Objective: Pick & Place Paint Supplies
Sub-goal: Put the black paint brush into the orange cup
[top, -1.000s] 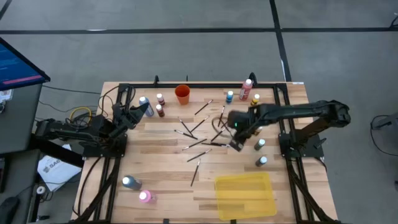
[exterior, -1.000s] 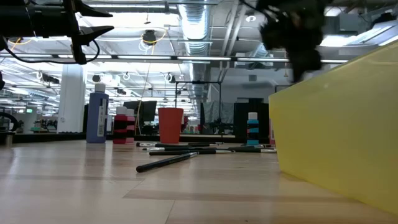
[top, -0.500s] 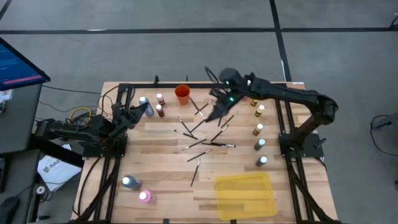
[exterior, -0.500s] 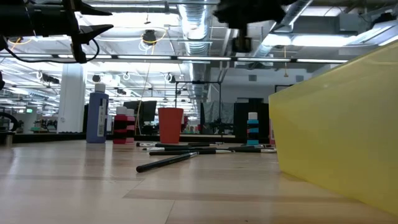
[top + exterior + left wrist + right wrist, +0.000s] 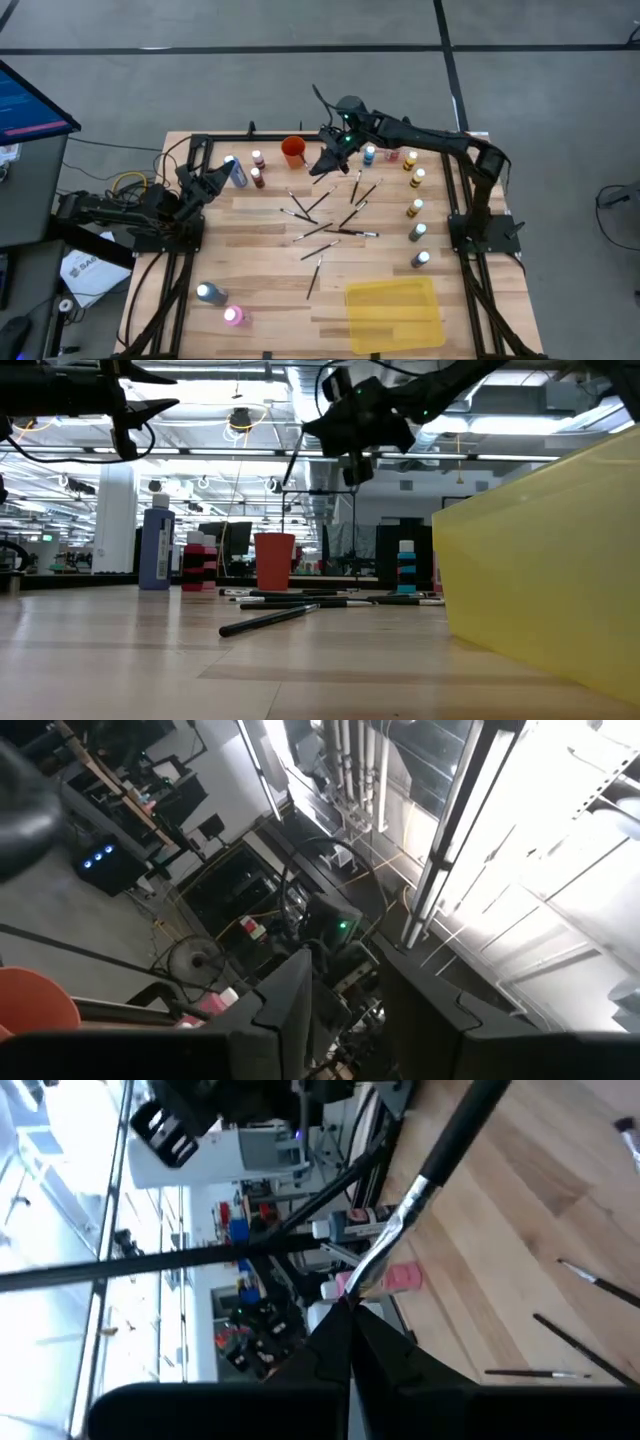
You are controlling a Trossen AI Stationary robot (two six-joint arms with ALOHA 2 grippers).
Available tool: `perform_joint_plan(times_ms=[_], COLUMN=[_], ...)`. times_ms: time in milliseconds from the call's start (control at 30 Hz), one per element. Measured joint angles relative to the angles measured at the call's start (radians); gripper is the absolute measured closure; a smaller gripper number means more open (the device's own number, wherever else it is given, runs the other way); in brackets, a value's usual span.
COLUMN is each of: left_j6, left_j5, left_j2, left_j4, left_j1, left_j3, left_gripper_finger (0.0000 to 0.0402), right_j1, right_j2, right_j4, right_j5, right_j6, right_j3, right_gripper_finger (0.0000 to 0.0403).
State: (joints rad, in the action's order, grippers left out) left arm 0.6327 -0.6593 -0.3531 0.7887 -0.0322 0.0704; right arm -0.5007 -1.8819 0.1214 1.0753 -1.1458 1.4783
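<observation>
Right arm's swung way across since a second ago, from mid-desk near the brush pile up toward the far edge. Right gripper (image 5: 330,155) now hangs just beside the orange cup (image 5: 292,151), jaws clamped on a paintbrush (image 5: 420,1185) sticking out past them. Looks like the carry step, so I'd guess next it needs to line the brush up over the cup and let go. More brushes (image 5: 325,228) lie scattered mid-desk. Left gripper (image 5: 228,176) waits by the blue bottle (image 5: 236,172); it's not gripping anything.
</observation>
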Motion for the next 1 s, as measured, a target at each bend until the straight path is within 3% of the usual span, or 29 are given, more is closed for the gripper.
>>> perform_joint_plan(times_ms=[467,1000], left_j6=[0.0,0.0], left_j5=[-0.074,-0.074], left_j2=[0.0,0.0], left_j4=[0.007,0.016], left_j1=[0.0,0.0], left_j3=[0.0,0.0], left_gripper_finger=[0.0288,0.0288], right_j1=[-0.06,-0.059], right_j2=[-0.204,-0.235], right_j4=[-0.004,0.136], right_j5=[-0.011,-0.038], right_j6=[-0.049,0.002], right_j3=[0.176,0.217], right_gripper_finger=[0.0403,0.0403])
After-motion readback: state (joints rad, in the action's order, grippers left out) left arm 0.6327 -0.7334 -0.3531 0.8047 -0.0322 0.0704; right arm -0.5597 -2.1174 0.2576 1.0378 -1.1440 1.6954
